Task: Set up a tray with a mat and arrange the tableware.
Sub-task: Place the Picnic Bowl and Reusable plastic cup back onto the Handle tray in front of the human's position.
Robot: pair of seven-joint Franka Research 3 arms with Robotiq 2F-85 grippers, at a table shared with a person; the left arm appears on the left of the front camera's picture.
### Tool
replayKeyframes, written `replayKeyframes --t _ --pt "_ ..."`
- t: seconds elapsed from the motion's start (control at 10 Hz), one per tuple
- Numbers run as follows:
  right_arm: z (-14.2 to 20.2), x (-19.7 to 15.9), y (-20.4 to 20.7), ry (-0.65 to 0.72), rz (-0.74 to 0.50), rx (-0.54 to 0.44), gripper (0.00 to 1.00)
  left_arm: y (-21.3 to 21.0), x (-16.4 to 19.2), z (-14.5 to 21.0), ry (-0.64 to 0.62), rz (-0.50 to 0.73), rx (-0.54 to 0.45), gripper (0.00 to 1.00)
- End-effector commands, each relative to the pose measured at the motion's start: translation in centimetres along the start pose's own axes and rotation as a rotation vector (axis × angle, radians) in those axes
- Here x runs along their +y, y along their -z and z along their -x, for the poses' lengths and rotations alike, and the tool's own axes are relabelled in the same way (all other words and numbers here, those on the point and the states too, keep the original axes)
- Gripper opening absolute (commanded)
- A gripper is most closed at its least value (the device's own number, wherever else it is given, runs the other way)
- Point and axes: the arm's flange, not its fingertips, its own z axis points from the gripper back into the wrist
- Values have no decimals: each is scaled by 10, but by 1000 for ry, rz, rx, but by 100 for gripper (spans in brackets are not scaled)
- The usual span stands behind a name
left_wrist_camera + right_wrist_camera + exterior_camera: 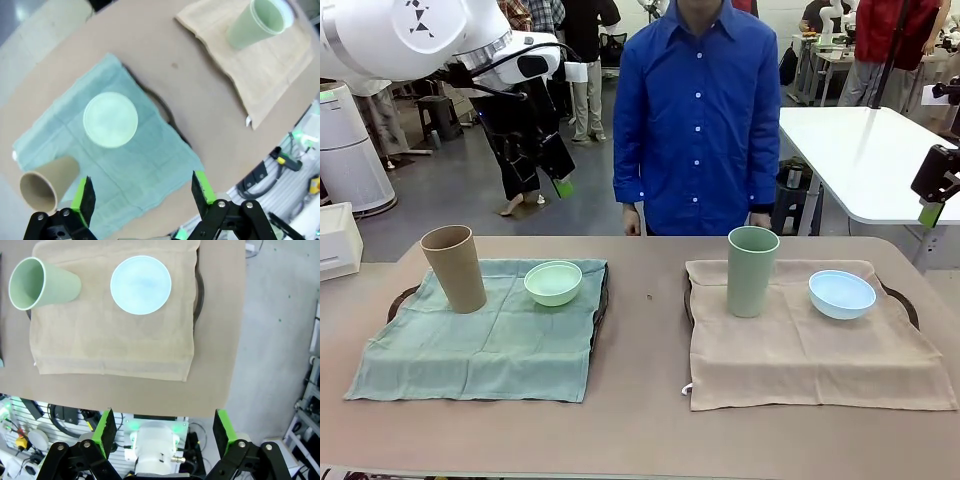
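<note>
On the table two sets stand ready. The green mat (480, 335) lies at 9 o'clock of the table centre, over a dark tray (602, 300), with the tan cup (455, 268) upright at its far-left corner and the mint bowl (553, 283) at 3 o'clock of that cup. The beige mat (810, 340) lies at 3 o'clock, with the sage cup (752, 270) upright and the pale blue bowl (841, 294) beside it.

The left gripper (142, 195) hangs high with its jaws wide apart and empty; the mint bowl lies at about 11 o'clock from it. The right gripper (165, 427) is also spread wide and empty, high beyond the table's near edge, it seems; the blue bowl is at 12 o'clock from it, so the right arm is nearer.
</note>
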Motion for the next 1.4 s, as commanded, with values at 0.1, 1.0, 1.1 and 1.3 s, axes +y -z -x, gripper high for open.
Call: replayKeyframes --t 0.1,1.0,1.1,1.3 --pt "7 -15 12 47 -61 -3 100 3 48 33 -197 45 125 100" --pt "41 -144 1 220 -921 -22 100 -106 202 199 -456 812 -381 100" --pt "41 -153 4 254 -1004 -19 100 -101 218 216 -485 886 -431 100" --pt "38 -165 22 331 -1143 24 100 -77 243 240 -558 1000 -468 100"
